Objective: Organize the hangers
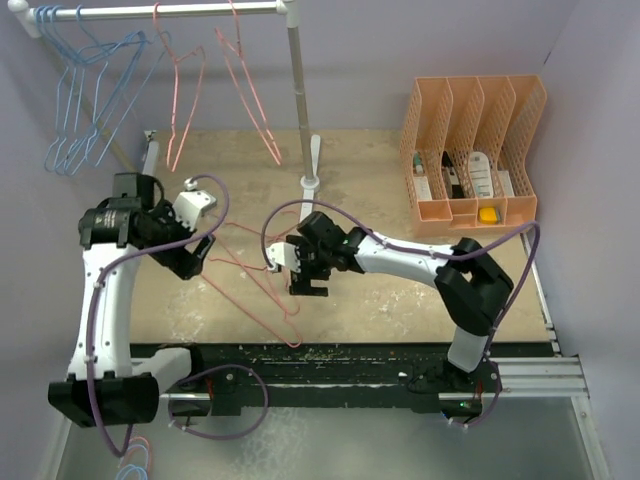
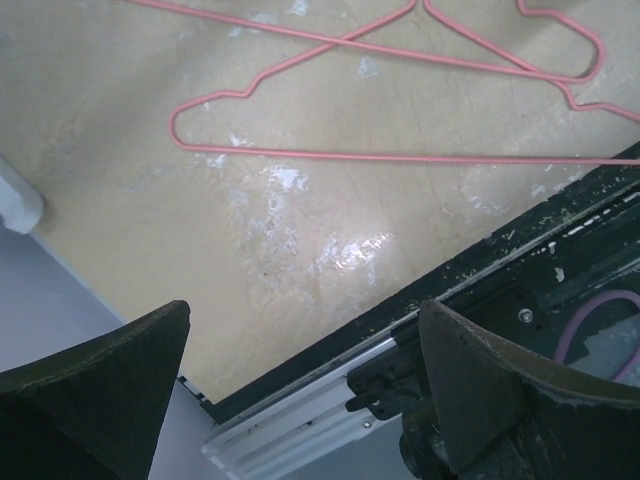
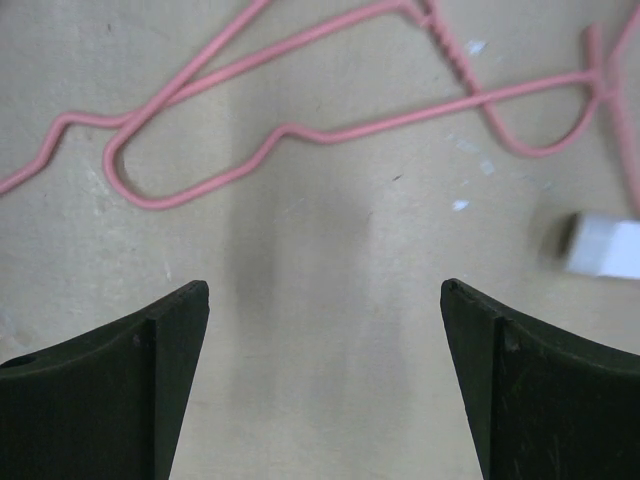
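We hold both sets of jaws spread over the bench (image 1: 400,300), near the loose pink hangers (image 3: 400,119), ready to lift one toward the rack (image 1: 296,90).

No text, brand, number or sign could be read in any view. The pale packages (image 1: 481,176) standing in the orange file holder (image 1: 470,95), well apart from the right fingers (image 1: 310,289) and off to their far right, bore dark marks that may have been print, but these were too small to make out. In the right wrist view, a white block (image 3: 605,246) lay just beyond the right-hand finger on the surface; it was blurred, and nothing on it could be read.
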Robot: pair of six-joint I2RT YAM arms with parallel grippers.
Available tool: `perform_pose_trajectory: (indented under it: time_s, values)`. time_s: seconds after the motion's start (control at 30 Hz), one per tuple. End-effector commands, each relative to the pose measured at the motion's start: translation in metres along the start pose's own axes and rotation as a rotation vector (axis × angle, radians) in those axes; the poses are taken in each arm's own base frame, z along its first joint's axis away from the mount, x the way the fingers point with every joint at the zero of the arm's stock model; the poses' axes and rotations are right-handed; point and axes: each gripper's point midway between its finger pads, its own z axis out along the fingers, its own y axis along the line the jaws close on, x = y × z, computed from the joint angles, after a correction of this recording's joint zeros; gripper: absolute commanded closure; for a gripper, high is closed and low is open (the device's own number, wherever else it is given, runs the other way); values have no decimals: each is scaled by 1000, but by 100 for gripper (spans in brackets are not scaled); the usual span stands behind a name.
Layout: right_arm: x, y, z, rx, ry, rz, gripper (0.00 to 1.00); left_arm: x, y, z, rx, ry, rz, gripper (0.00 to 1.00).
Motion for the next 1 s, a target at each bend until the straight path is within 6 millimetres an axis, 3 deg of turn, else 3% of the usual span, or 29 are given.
perform_pose_trajectory:
  time_s: [0.0,0.13,0.3,0.37,0.5,0.63,0.77,0.87,0.97]
  values:
    - [-69,-49,-43,145,-261,-208,1,-29,-11,21,39,20,-49,1]
    - [-83,-81,-91,173,-474,-61,1,-50,-48,64,44,163,4,1]
    - [-89,-104,-173,331,-755,102,0,-84,-58,82,-143,146,26,1]
    - [-84,-103,-200,406,-842,165,0,-99,-67,87,-206,120,-10,1]
    - [-69,-122,-267,608,-964,369,0,-121,-94,116,-156,66,-135,1]
    - [-59,-135,-316,712,-1037,536,0,-117,-131,162,-28,112,-249,1]
    - [-56,-132,-352,793,-1134,617,0,-124,-160,188,-24,147,-229,1]
    - [-55,-125,-372,837,-1188,622,0,-123,-155,199,-136,139,-292,1]
    - [-57,-121,-387,852,-1226,620,0,-101,-147,205,-173,200,-410,1]
